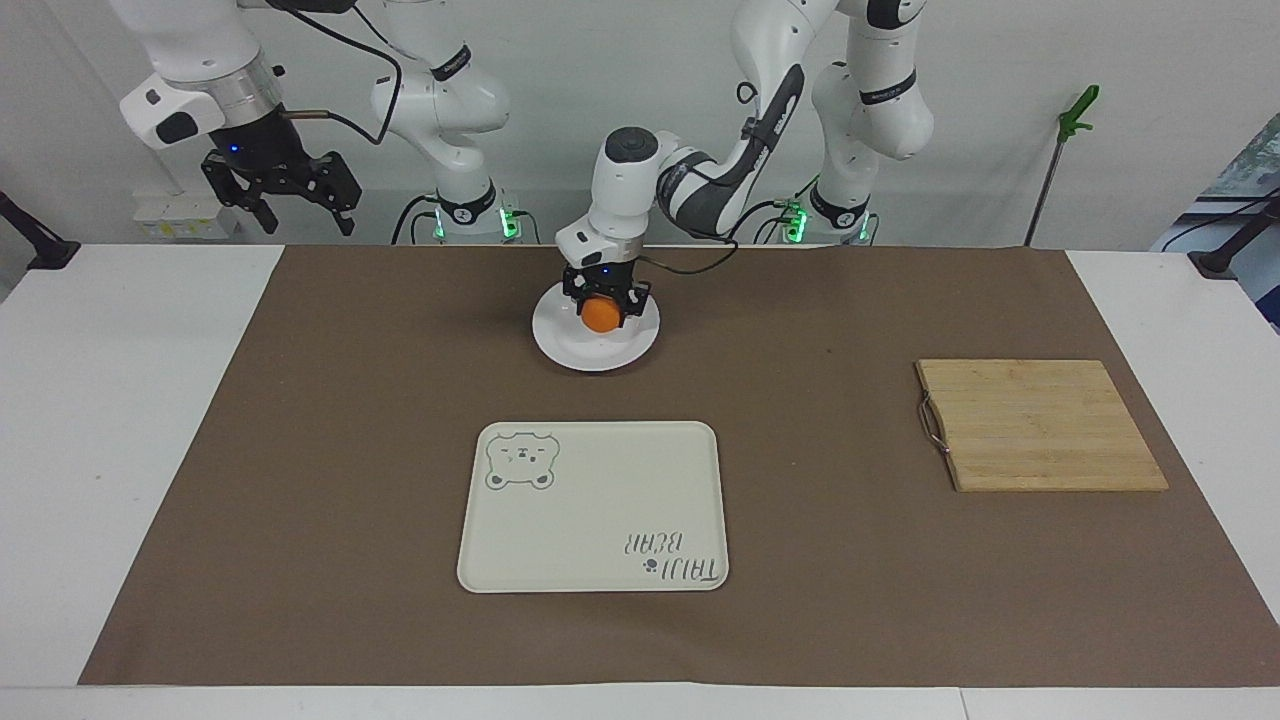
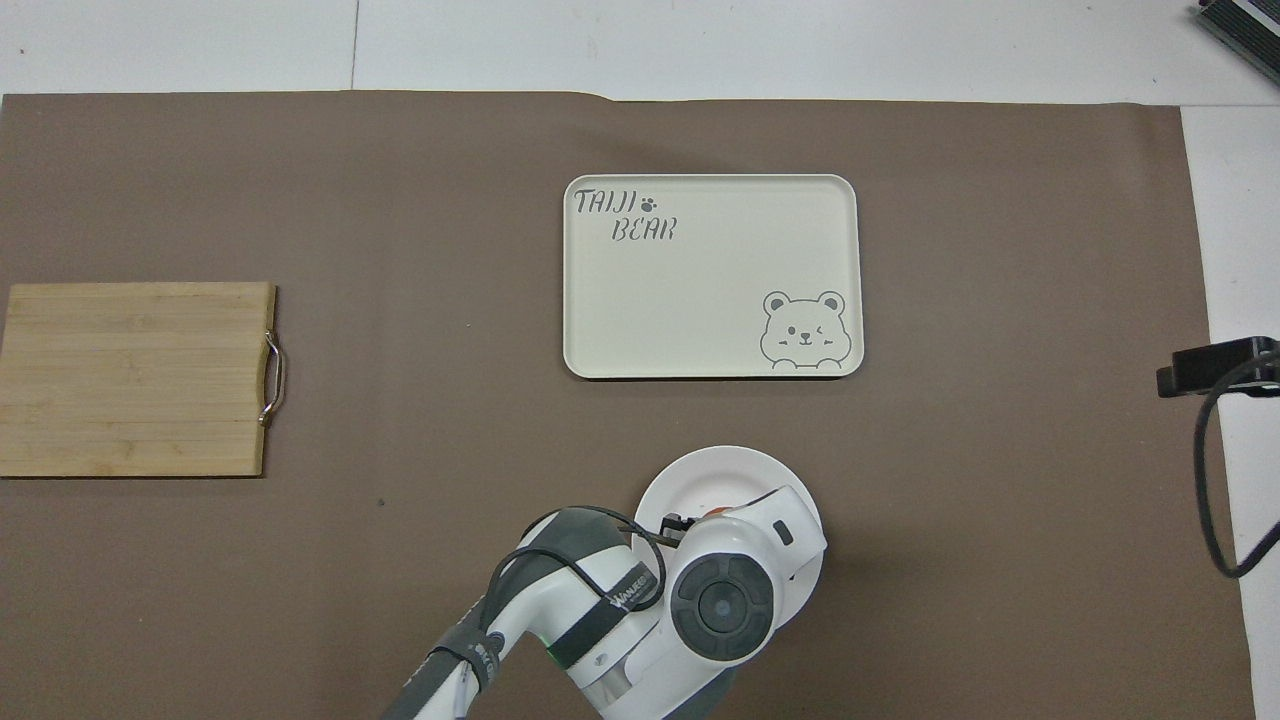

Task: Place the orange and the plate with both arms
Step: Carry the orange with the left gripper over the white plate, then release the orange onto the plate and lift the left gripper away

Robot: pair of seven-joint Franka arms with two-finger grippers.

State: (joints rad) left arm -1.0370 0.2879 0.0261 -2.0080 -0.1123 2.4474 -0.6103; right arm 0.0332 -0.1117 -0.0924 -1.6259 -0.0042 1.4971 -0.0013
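Note:
The orange (image 1: pixel 601 316) is gripped in my left gripper (image 1: pixel 601 304), which is shut on it low over the middle of the white plate (image 1: pixel 560 343). I cannot tell whether the orange touches the plate. In the overhead view the left arm's wrist covers much of the plate (image 2: pixel 700 475), and only a sliver of the orange (image 2: pixel 716 512) shows. My right gripper (image 1: pixel 300 212) waits open and empty, raised high at the right arm's end of the table.
A cream tray (image 1: pixel 593 507) with a bear drawing lies farther from the robots than the plate; it also shows in the overhead view (image 2: pixel 712 276). A wooden cutting board (image 1: pixel 1040 425) lies toward the left arm's end. A brown mat covers the table.

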